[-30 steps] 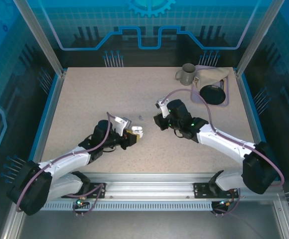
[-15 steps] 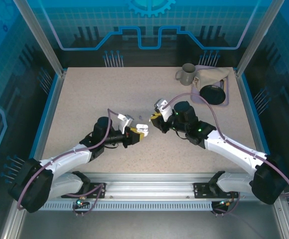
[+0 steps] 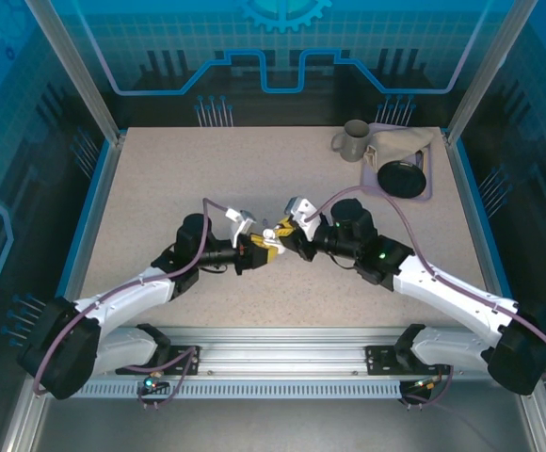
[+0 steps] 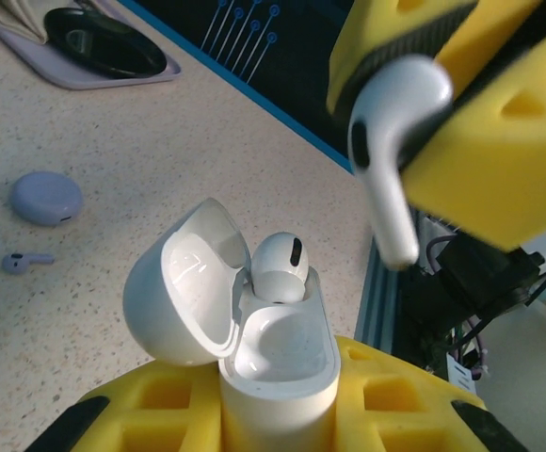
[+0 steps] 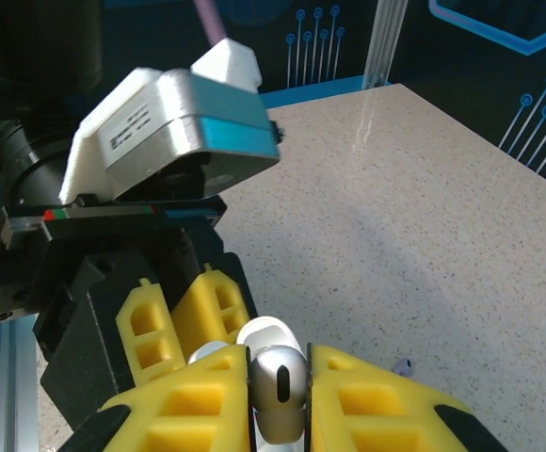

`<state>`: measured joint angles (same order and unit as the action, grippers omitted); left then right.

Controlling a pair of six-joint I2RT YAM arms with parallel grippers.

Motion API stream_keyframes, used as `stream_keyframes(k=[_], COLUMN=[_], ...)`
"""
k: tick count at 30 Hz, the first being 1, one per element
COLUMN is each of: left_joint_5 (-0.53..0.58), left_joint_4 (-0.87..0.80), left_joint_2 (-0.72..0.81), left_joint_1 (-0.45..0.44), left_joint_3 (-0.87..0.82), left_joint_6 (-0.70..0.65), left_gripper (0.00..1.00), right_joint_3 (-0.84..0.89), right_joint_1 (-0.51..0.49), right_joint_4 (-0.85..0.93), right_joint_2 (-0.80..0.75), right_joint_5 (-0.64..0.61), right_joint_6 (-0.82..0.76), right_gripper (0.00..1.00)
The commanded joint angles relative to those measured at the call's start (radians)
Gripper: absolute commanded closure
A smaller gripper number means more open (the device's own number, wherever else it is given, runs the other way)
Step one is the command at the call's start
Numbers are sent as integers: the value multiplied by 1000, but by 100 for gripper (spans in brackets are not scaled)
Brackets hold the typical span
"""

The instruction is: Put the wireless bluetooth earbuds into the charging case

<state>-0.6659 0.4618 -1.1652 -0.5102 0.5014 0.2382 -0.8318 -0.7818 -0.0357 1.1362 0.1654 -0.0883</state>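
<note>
Speckled table (image 3: 160, 188) lying beneath; left gripper (image 3: 260, 250) clamping charging case (image 4: 278, 363), right gripper (image 5: 278, 400) pinching earbud (image 4: 386, 141) at case's one o'clock. Earbud likely light, slippery; bulb giving best hold.

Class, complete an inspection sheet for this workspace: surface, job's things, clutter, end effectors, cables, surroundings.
Surface: speckled beige table.
Job's things: open charging case, with a seated white earbud in one socket; second white earbud poised above it, not yet in; lavender earbud lying on the table.
Clutter: lavender disc beside that earbud; mug; tray holding black dish and cloth.
End effectors: left end effector shut on the charging case; right end effector shut on the second white earbud.
Cables: purple cable along each arm.
Surroundings: blue printed walls, metal frame.
</note>
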Motion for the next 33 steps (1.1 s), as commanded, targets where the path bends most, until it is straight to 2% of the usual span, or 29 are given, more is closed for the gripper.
stream_keyframes(k=[1,20,33], left_joint_5=[-57,-96,-87], left_joint_4=[43,24,0], left_joint_2=[2,33,58], left_joint_1=[7,6,6], left_joint_3=[38,62,62], left_joint_6=[16,27,17], left_gripper=[100,100,100], right_joint_3=[2,-36,-77], right_joint_1=[-28,-121,-152], right_joint_4=[-28,-8,32], right_joint_2=[-19,-6,20], right_joint_5=[-20,-205,-221], right_joint_6=[-38,-117,-143], right_gripper=[83,83,82])
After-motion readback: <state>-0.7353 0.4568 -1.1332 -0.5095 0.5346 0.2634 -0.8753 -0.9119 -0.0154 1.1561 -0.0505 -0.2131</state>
